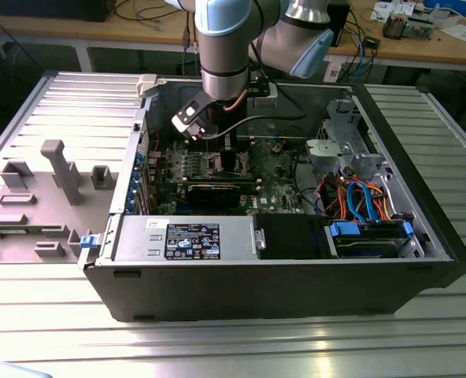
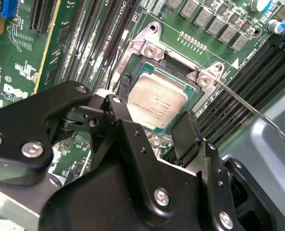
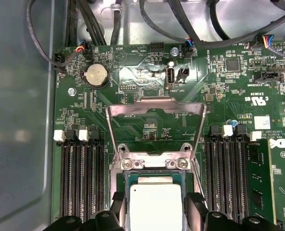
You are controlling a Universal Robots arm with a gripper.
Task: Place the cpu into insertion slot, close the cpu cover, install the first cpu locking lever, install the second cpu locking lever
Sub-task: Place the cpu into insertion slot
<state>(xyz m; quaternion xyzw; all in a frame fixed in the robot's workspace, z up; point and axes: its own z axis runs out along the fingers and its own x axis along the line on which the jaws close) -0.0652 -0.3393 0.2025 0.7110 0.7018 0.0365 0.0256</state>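
Claw [image 2: 157, 126] open astride seated cpu [image 2: 156, 100]

A ribbed metal table [image 1: 52, 315] carries an open computer case [image 1: 272, 279] at centre and a grey moulded fixture tray [image 1: 36, 201] at nine o'clock.

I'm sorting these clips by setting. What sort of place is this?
Probably an electronics or robotics lab bench: an opened desktop computer case on a ribbed metal table, a robot arm reaching inside, and cluttered wooden workbenches with cables behind.

Coin battery [image 3: 96, 75], memory slots [image 3: 82, 175], drive cables [image 1: 359, 197].
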